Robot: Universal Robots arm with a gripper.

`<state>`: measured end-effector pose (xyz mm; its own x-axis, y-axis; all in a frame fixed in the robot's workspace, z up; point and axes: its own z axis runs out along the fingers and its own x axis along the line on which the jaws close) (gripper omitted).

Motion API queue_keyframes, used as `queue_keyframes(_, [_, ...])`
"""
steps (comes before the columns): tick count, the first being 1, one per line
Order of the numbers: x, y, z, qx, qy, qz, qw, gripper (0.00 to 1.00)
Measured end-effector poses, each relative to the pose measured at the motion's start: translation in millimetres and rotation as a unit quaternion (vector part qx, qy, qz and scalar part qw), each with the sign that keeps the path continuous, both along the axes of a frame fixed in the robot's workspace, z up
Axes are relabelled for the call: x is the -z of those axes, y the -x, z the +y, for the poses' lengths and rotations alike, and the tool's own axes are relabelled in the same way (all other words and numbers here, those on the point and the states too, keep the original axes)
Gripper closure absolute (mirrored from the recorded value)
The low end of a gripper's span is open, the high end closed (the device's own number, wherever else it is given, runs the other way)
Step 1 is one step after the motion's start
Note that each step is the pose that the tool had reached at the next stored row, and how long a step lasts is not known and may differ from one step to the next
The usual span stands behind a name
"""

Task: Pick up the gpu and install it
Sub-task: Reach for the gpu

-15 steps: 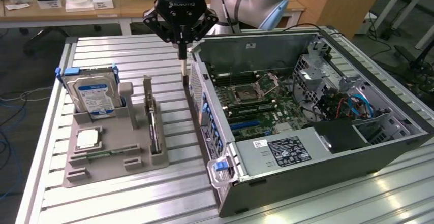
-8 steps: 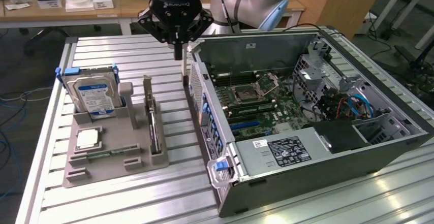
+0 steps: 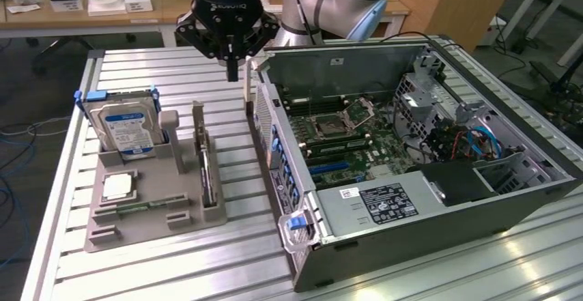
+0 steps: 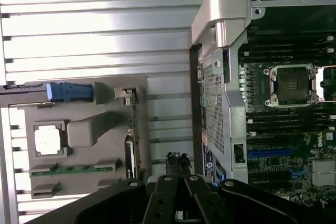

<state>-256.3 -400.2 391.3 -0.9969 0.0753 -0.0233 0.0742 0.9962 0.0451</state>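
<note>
Over the bare slats (image 3: 164,267) between tray (image 3: 155,229) and case (image 3: 437,212), one gripper (image 3: 232,72) hung pinched shut, empty. One gpu (image 3: 209,171) stood on edge in the tray, beside one drive (image 3: 128,127) and one chip (image 3: 119,187).

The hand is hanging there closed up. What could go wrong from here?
The hand is shut and holds nothing, while the gpu stands on edge in a slot of the grey holder; a misaimed grab might knock the holder's posts or tip the card. The hand also hangs near the wall of the open computer case and might clip it.
</note>
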Motion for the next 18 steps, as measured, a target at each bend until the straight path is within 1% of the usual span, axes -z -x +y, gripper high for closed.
queue_keyframes(18, [0.5, 19.3, -0.8, 0.000, 0.0000, 0.0000, 1.0000, 0.89])
